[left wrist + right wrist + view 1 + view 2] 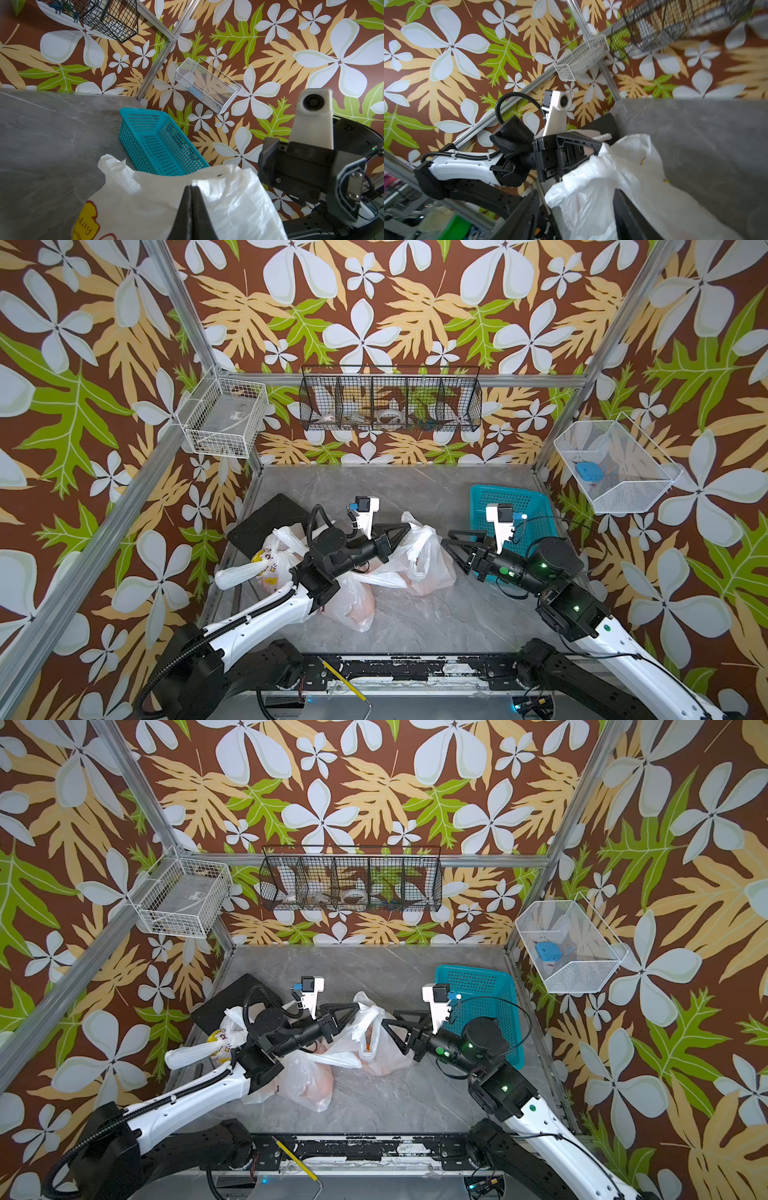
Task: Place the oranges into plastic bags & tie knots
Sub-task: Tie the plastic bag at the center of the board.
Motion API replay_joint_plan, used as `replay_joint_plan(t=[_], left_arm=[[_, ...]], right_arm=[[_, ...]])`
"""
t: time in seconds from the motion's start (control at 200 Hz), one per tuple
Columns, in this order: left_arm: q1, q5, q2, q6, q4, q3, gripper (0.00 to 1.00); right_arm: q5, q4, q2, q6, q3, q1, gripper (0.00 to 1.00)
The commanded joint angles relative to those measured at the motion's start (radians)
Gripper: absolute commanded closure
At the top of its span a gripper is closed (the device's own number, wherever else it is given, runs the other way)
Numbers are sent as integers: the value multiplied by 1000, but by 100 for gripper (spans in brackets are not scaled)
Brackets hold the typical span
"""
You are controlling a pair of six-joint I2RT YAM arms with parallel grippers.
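From where I stand, both top views show one plastic bag (428, 568) slumped on the grey marbled surface (415, 626) just beside the teal lattice basket (536, 510). Two more bags (351, 605) lie farther from the basket, partly under the left arm. The left claw (406, 529) has its jaws together on that bag's white handle (422, 533), on the side away from the basket. The right claw (446, 537) stands with its jaws apart on the basket side, tips just beside the film. The oranges (368, 1045) show as a warm glow through the translucent plastic. In the left wrist view, the left claw's black wedge fingers (185, 209) are pressed flat together with crinkled film bunched against their tip. The basket (166, 145) beyond holds no fruit. In the right wrist view the right claw (577, 191) straddles a fold of the bag without pinching it. Tying looks to be the step in hand. I'd have the right claw close on the free handle alone, not the bag's body, then cross it over the strip the left one holds and draw gently. The film is thin, slick and likely to tear. The round fruit may roll, though its weight should anchor the bag.
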Motion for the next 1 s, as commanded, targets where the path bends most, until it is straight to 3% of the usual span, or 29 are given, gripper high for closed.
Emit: replay_joint_plan(t=[0.0,0.1,0.22,0.671,0.776,0.921,0.996], left_arm=[[0,-17,-4,32,22,3,100],[0,-14,3,38,22,8,100],[0,-8,11,38,24,15,100],[-2,-20,-1,60,8,16,100],[-2,-36,-15,68,-3,17,100],[-2,-68,-34,85,-17,16,100],[0,-127,-52,102,-44,12,100]], right_arm=[[5,-61,7,184,1,79,33],[69,-37,36,185,21,163,25],[103,-38,102,168,58,203,23],[187,-54,254,109,136,207,38],[209,-66,249,104,123,207,53],[237,-110,229,74,120,207,92],[280,-168,204,41,122,207,100]])
